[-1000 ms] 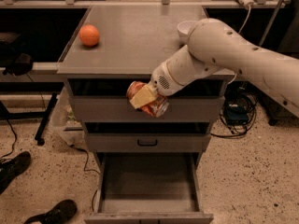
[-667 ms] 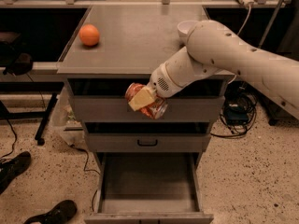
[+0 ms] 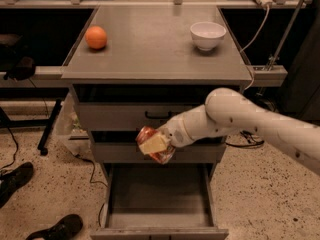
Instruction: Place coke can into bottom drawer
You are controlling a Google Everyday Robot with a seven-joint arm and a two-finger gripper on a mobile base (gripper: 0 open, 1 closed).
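The smooth white plastic-looking arm carried a tool faced in matt pale yellow, clamped on the glossy red coke can above the matt grey metal bottom drawer, below a dull smooth counter bearing a glossy white bowl

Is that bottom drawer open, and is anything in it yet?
Open and empty: the bottom drawer is pulled out, its grey floor bare. The hand holds the coke can above it.
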